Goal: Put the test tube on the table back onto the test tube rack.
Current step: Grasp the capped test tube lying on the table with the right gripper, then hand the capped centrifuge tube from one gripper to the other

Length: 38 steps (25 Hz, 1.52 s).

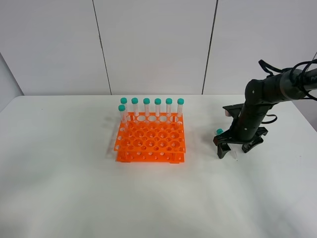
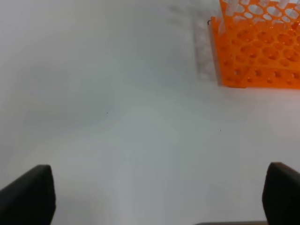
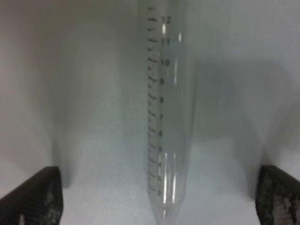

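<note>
Right tool point(image 1: 233, 150) straddles test tube point(image 1: 219, 132) lying on white table point(image 1: 74, 188).

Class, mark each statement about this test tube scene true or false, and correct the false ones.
1. Seven capped tubes stand in the test tube rack. True.
2. The right gripper is shut on the test tube. False: its jaws stand wide apart, with the tube lying between them, not touched.
3. In the high view the test tube lies left of the rack. False: it lies to the right of it.
4. The left gripper is open and holds nothing. True.
</note>
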{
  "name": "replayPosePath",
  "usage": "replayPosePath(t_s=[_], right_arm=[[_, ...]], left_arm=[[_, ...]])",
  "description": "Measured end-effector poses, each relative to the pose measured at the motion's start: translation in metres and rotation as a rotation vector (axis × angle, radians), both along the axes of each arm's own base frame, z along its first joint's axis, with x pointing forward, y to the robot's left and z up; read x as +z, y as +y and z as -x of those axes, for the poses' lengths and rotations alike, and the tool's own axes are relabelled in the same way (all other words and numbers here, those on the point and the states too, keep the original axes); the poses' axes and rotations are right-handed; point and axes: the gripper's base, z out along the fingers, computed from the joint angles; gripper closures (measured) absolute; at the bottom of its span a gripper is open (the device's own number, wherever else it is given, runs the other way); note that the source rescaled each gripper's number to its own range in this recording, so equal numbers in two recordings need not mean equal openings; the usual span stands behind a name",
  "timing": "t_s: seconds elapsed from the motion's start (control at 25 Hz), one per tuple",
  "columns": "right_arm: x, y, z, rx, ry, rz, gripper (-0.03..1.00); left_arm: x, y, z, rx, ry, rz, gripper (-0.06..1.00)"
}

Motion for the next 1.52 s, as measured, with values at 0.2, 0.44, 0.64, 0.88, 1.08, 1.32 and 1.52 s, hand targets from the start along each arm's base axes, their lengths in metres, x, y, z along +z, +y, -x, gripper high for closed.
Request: replayPosePath(t_s=[0.2, 0.44, 0.64, 0.88, 1.08, 1.32, 1.52], right_arm=[[0.0, 0.0, 0.0, 0.0, 0.0, 0.0, 0.24], [0.0, 0.0, 0.0, -0.023, 0.001, -0.002, 0.45], [0.0, 0.0, 0.0, -0.037, 0.002, -0.003, 0.77], [0.0, 0.0, 0.0, -0.041, 0.004, -0.003, 0.97], [0.0, 0.0, 0.0, -0.041, 0.004, -0.003, 0.97], [0.0, 0.0, 0.0, -0.041, 0.004, -0.003, 0.97], [0.011, 0.0, 0.0, -0.041, -0.026, -0.006, 0.97]], left_arm=[[0.0, 0.0, 0.0, 0.0, 0.0, 0.0, -0.06], [0.0, 0.0, 0.0, 0.0, 0.0, 0.0, -0.06], [0.0, 0.0, 0.0, 0.0, 0.0, 0.0, -0.06], [0.0, 0.0, 0.0, 0.0, 0.0, 0.0, -0.06], [0.0, 0.0, 0.0, 0.0, 0.0, 0.0, -0.06], [0.0, 0.0, 0.0, 0.0, 0.0, 0.0, -0.06], [0.0, 0.0, 0.0, 0.0, 0.0, 0.0, -0.06]])
